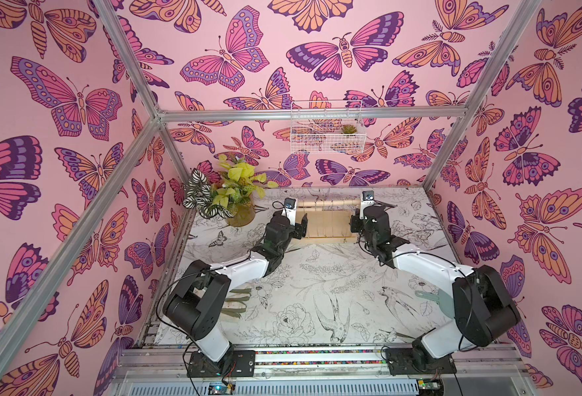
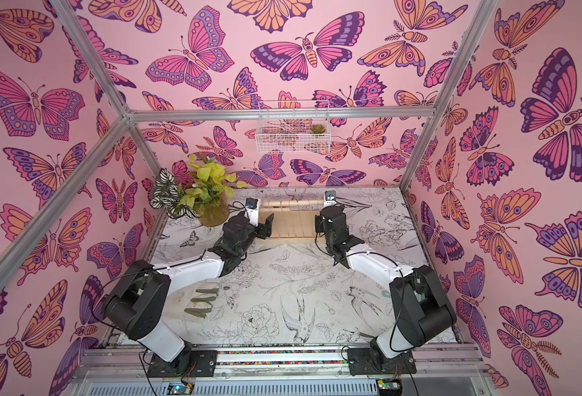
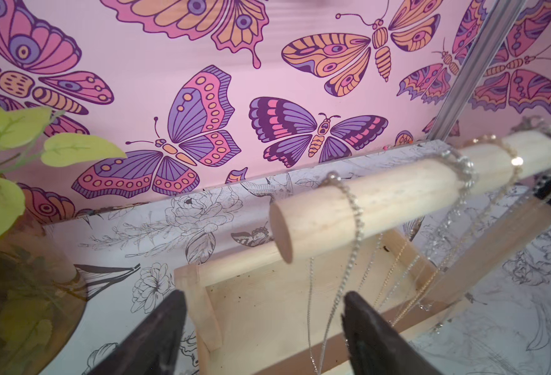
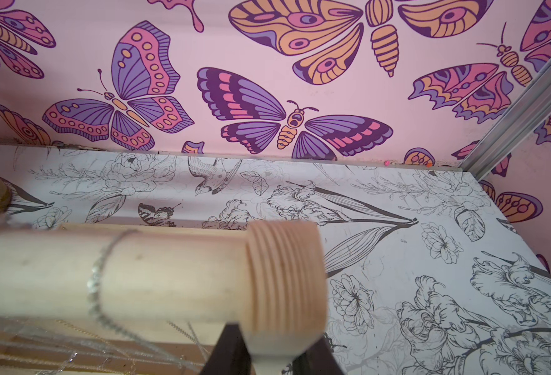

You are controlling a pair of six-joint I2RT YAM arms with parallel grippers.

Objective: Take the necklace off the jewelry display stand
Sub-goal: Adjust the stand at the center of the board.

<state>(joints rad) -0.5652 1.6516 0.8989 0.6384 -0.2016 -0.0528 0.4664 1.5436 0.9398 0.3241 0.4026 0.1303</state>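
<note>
The jewelry display stand (image 1: 327, 223) sits at the twelve o'clock edge of the bench (image 1: 317, 291), so I work it from both ends. My right fingers (image 4: 227, 350) are clamped on its three o'clock upright (image 4: 266, 352), I judge so the light frame will not tip. My left fingers (image 3: 365, 328) stand well apart at the nine o'clock end, holding nothing. The silver necklace (image 3: 348, 220), draped over the crossbar (image 3: 397, 198), hangs between them, placed for a pinch.
</note>
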